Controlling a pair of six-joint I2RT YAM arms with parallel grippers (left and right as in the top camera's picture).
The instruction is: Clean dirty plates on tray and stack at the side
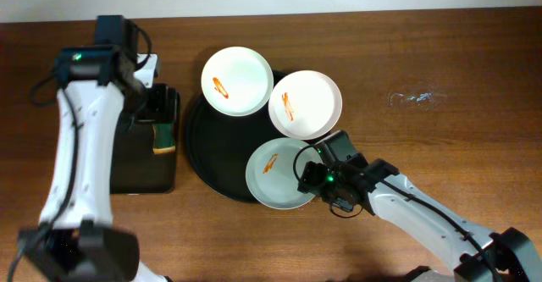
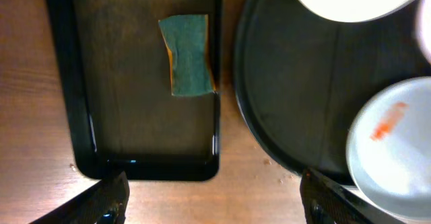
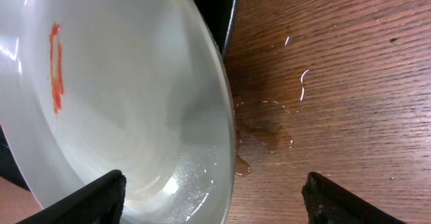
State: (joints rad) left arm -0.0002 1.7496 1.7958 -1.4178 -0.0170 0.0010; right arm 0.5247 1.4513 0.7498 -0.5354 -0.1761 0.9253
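Observation:
Three white plates with orange smears sit on the round black tray (image 1: 207, 151): one at the back left (image 1: 237, 80), one at the back right (image 1: 306, 104), one at the front (image 1: 279, 174). My right gripper (image 1: 324, 174) is open at the front plate's right rim; in the right wrist view (image 3: 215, 197) its fingers straddle that plate's (image 3: 114, 96) edge, one finger over the plate, one over the wood. My left gripper (image 2: 212, 200) is open and empty over the sponge tray. The tray (image 2: 296, 83) and the front plate (image 2: 394, 143) show at the right of that view.
A rectangular black tray (image 1: 144, 159) with a green sponge (image 1: 163, 136) stands left of the round tray; it shows in the left wrist view (image 2: 141, 83) with the sponge (image 2: 187, 54). Water spots lie on the wood (image 3: 269, 116) beside the plate and at back right (image 1: 412, 98).

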